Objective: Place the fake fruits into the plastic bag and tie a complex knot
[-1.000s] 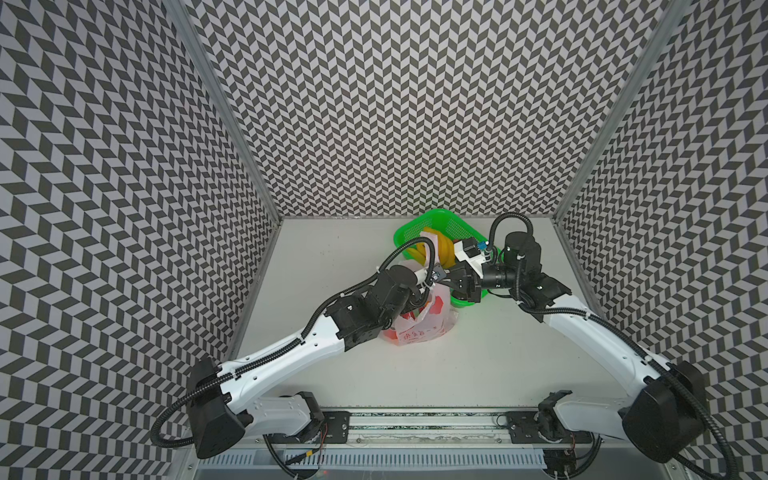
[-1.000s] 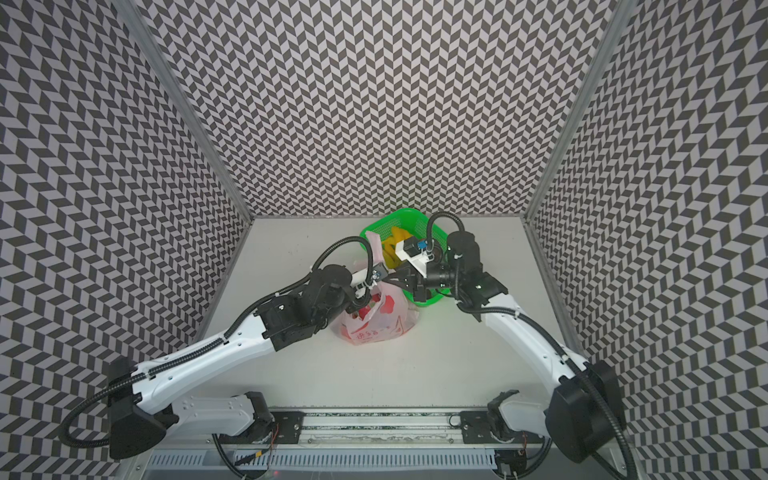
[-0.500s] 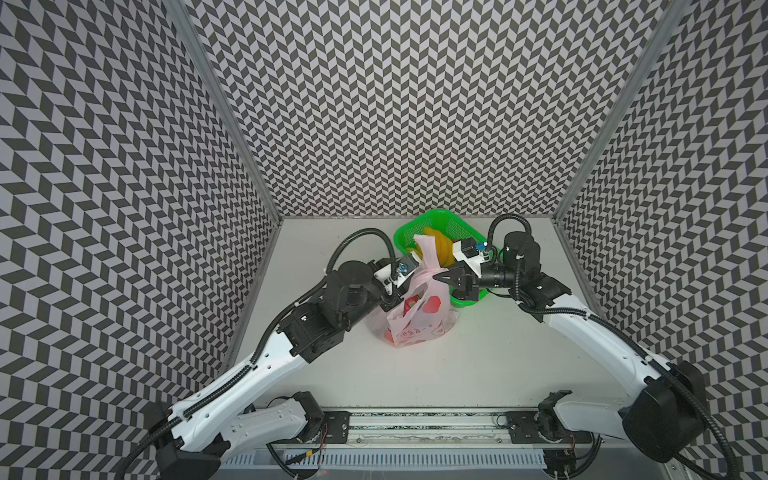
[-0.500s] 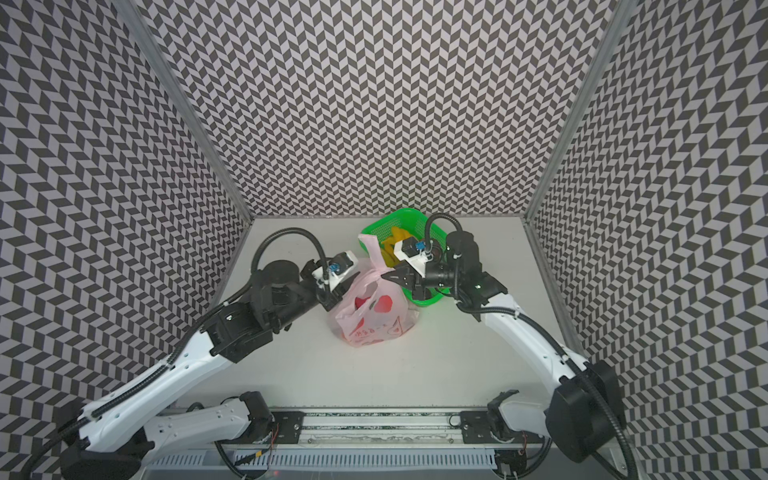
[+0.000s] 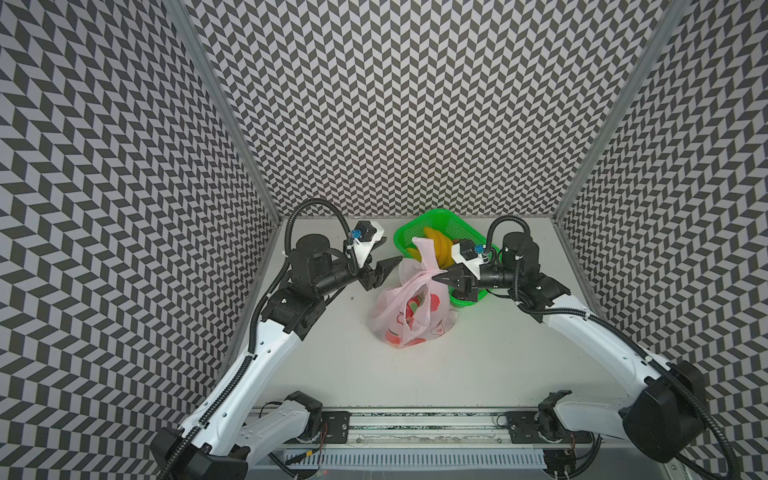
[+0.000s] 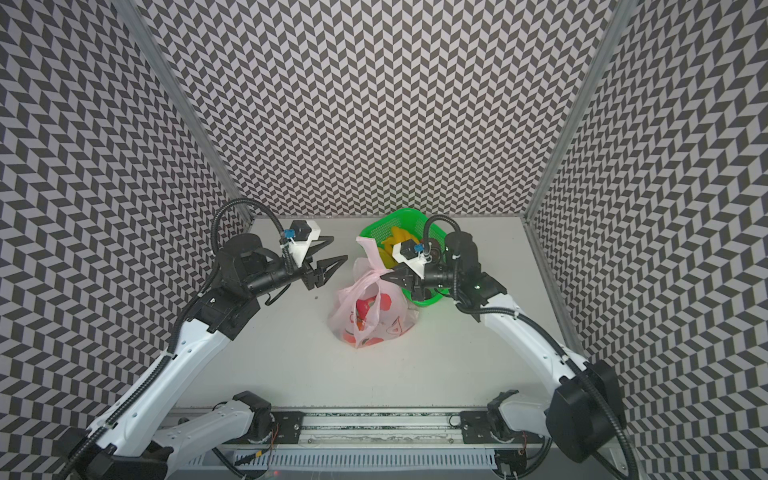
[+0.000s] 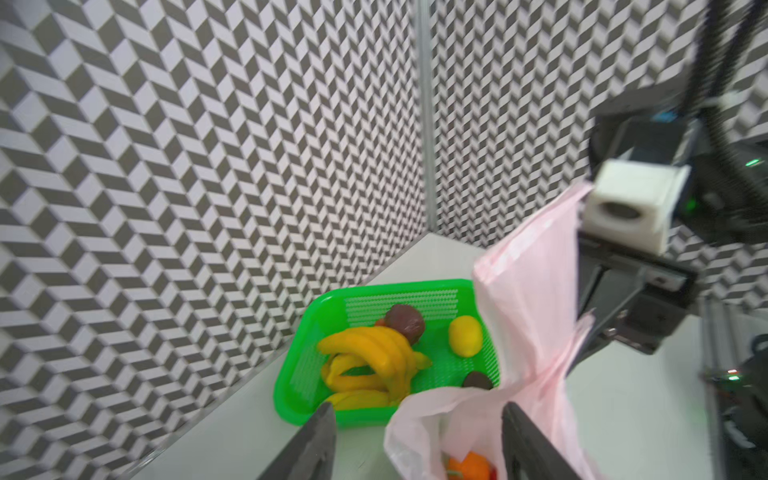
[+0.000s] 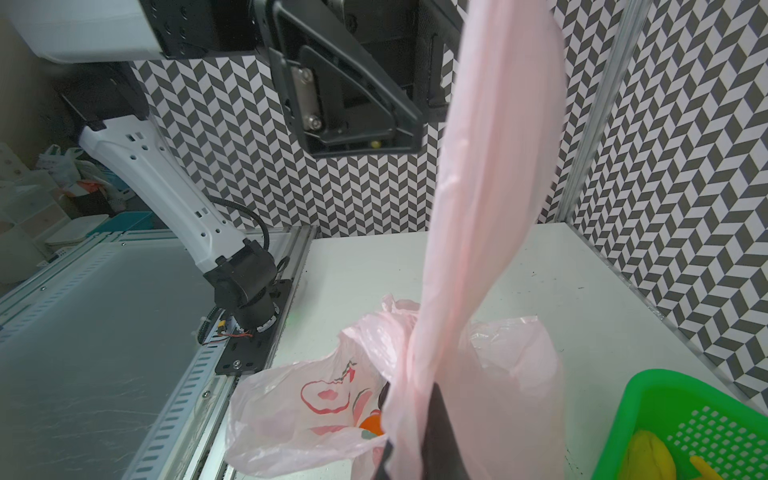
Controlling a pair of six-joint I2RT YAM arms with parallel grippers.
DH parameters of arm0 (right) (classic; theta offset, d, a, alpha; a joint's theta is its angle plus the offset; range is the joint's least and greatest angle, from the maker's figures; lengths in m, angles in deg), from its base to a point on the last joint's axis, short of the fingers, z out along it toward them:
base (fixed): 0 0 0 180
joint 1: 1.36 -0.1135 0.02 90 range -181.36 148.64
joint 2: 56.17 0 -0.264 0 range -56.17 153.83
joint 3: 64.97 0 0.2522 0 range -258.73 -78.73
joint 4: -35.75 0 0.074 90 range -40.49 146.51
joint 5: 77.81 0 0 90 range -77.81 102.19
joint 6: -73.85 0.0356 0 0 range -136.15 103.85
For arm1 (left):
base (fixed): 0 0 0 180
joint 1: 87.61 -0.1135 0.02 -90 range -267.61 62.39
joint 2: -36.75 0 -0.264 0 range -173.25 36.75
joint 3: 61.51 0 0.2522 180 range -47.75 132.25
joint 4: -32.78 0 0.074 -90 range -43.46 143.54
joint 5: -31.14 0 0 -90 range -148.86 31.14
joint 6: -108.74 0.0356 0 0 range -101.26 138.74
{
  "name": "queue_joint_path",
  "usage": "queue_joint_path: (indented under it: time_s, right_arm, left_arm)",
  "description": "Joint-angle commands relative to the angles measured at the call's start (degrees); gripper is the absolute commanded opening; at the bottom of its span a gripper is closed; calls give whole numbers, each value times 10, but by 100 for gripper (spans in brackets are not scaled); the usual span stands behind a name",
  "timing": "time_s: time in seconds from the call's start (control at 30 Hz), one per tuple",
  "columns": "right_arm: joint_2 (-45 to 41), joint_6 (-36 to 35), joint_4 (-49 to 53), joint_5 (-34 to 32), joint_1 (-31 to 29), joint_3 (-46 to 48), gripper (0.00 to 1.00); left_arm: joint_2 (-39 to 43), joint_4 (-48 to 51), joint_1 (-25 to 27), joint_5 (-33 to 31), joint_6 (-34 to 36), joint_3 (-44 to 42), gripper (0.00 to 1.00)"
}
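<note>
Here, your left gripper (image 5: 392,250) gapes empty beside the pale-pink plastic bag (image 5: 409,316) at mid-table; your right gripper (image 5: 436,276) pinches its handle (image 5: 428,254) before the green basket (image 5: 441,212) of bananas (image 5: 441,249). Thin film could slip, collapsing the bag's mouth.

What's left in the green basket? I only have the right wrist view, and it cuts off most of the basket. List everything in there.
Observer: The left wrist view shows a bunch of bananas, a lemon and two dark brown round fruits lying in the green basket.
Operator: Now give me the left gripper's state. I only see part of it in the wrist view.
Observer: In a top view the left gripper is open and holds nothing. It sits beside the plastic bag, on the side away from the basket.
</note>
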Motion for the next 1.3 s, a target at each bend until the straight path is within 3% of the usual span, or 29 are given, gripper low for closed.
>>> queue_joint_path:
  time_s: [0.0, 0.1, 0.27, 0.43, 0.6, 0.73, 1.03, 1.27]
  right_arm:
    - [-11, -26, -9, 7, -4, -6, 0]
    - [-15, -33, -13, 12, -6, -3, 0]
    - [-19, -40, -19, 20, -12, 2, 0]
    - [-20, -49, -12, 19, -19, 2, 0]
    - [-22, -60, -6, 11, -22, 2, 0]
    - [-22, -78, 3, -2, -22, 1, 0]
    - [-15, -103, 27, -14, -23, -15, 0]
    - [-17, -98, 24, -52, -23, -16, 0]
  left_arm:
    - [-13, -79, -37, 122, -86, 12, 66]
    - [-49, -101, -69, 152, -146, 35, 65]
    - [-117, -105, -72, 168, -168, 74, 65]
    - [-173, -151, -61, 244, -189, 94, 65]
    - [-200, -157, -40, 301, -170, 105, 67]
    - [-203, -159, -31, 346, -148, 105, 76]
    - [-238, -81, -2, 367, -70, 147, 79]
    - [-236, 19, 13, 340, 7, 168, 83]
